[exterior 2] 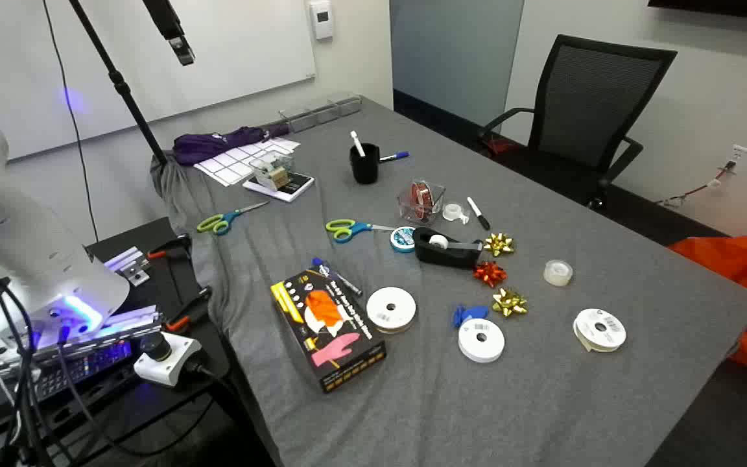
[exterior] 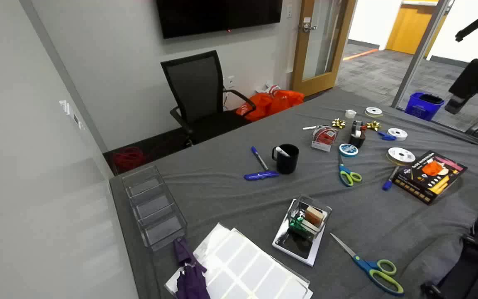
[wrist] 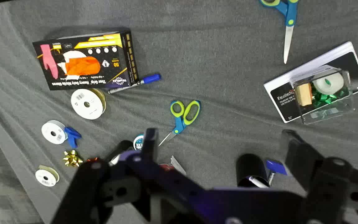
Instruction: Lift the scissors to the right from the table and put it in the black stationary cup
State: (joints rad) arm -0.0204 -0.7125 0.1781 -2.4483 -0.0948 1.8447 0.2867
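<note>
The small scissors with light-green handle loops and blue shanks lie on the grey cloth, blades beside a round blue-and-white tin. They also show in an exterior view and in the wrist view. The black cup stands upright with a white marker in it; it also shows in an exterior view and in the wrist view. My gripper is open and empty, high above the table, the small scissors near its left finger and the cup between its fingers in the picture.
Larger scissors lie near a clear box on an ink pad. A glove box, ribbon spools and a tape dispenser lie around the small scissors. A blue cutter lies by the cup.
</note>
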